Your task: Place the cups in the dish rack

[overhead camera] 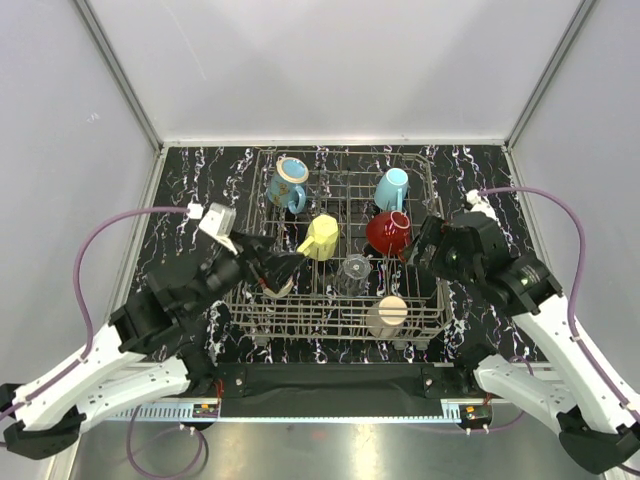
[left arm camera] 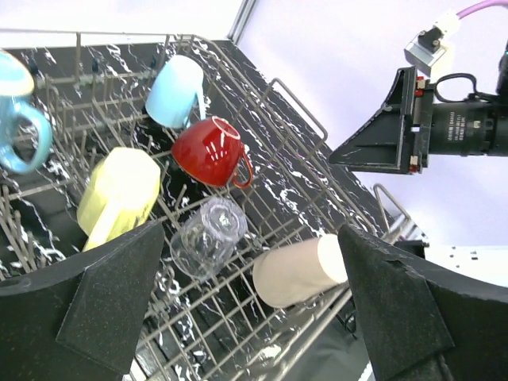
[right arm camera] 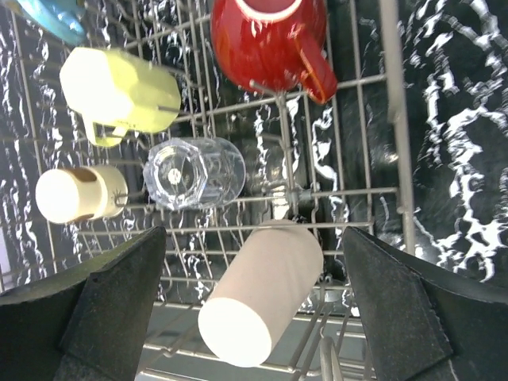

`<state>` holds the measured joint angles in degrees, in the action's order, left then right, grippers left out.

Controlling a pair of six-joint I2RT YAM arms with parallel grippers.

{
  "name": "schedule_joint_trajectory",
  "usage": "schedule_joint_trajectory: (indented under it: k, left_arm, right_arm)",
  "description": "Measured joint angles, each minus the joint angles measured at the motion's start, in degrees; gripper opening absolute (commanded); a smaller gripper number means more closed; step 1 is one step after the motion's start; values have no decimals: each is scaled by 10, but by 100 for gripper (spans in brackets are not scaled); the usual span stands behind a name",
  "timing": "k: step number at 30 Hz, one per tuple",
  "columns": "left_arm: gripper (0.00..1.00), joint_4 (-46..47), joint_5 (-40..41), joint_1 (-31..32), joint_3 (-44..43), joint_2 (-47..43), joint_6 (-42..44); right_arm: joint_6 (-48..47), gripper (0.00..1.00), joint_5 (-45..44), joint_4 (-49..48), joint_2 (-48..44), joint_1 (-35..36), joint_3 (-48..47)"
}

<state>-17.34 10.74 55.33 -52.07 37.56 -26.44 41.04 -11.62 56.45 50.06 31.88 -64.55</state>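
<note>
Left end effector [overhead camera: 291, 263] spread, empty; right end effector [right arm camera: 254, 242] same. Cream cup [right arm camera: 262, 305] handle hidden; blue mug [right arm camera: 49, 14] cropped.

No writing could be read anywhere. Fine white print ringed the black cylinder [left arm camera: 464, 131] at the upper right of the left wrist view, too small to make out. The pale marked strip [overhead camera: 300, 412] along the bottom of the top view showed no legible numbers.

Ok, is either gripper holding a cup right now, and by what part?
No. The left gripper and right gripper are both open and empty above the rack.
</note>
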Motion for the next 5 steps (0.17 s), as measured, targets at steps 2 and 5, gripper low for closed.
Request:
schedule_joint_trajectory:
  k: [2,5]
  left_arm:
    - [99,9,-3,0,32,-30,-9]
    - [99,21,-14,0,57,-60,-17]
  right_arm:
    - [3,100,12,-14,-19,0,25]
    - [8,100,24,-47,-73,0,67]
